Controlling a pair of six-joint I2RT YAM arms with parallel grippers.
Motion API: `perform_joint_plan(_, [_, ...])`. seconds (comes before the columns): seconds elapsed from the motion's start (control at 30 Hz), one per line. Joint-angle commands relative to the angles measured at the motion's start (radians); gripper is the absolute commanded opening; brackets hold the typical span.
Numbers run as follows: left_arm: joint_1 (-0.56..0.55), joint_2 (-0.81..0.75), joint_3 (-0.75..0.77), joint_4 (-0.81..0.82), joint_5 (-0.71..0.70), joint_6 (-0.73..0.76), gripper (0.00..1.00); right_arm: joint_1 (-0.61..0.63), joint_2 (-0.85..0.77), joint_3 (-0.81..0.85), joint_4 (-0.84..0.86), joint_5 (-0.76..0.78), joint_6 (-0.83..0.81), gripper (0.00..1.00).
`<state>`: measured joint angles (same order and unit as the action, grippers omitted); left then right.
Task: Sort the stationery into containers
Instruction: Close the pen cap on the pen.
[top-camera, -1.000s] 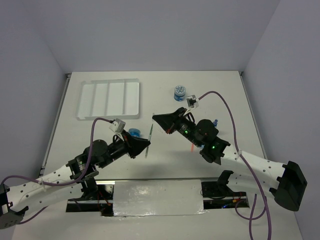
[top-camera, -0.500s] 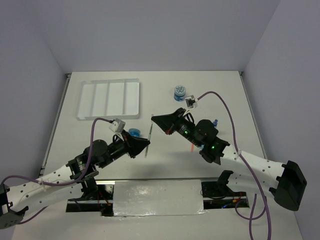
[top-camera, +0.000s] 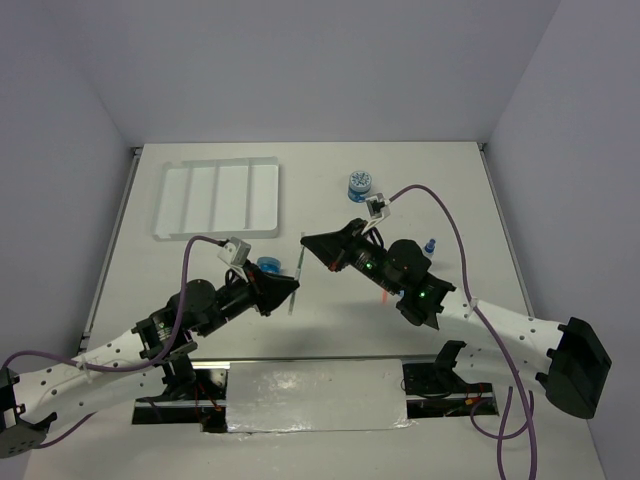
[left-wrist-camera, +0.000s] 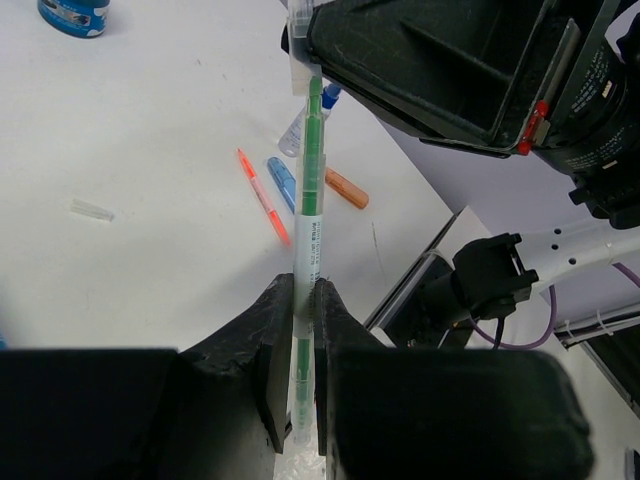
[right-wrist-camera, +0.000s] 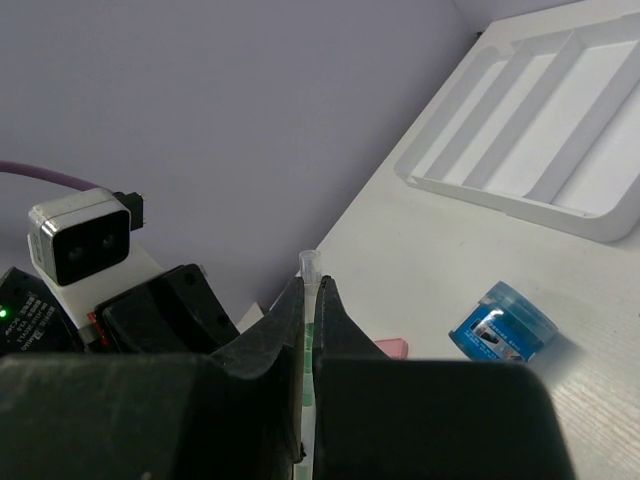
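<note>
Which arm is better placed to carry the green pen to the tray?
Probably left. Both the left gripper and right gripper grip the green pen, but the tray lies on the left arm's side.

White table, pale lilac walls

Bright, even light; soft shadows

The left gripper and right gripper meet mid-table, both clamped on the pen, barring the way across. The near blue jar sits just beside the left gripper, and the far blue jar stands right of centre. Bare table runs from there to the tray, far left.
</note>
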<state>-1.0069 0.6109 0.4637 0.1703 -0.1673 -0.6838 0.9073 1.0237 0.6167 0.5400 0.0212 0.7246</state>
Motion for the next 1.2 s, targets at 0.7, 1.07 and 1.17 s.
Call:
perform_joint_plan(0.7, [-0.004, 0.015, -0.026, 0.278, -0.070, 0.032, 0.00, 0.008, 0.016, -0.031, 0.109, -0.003, 0.101, 0.00])
perform_joint_plan(1.07, [-0.004, 0.030, 0.000, 0.353, -0.126, 0.081, 0.00, 0.042, 0.027, -0.080, 0.163, 0.006, 0.081, 0.00])
perform_joint_plan(1.17, [-0.006, 0.047, 0.024, 0.360, -0.127, 0.098, 0.00, 0.065, 0.026, -0.081, 0.172, 0.025, 0.038, 0.00])
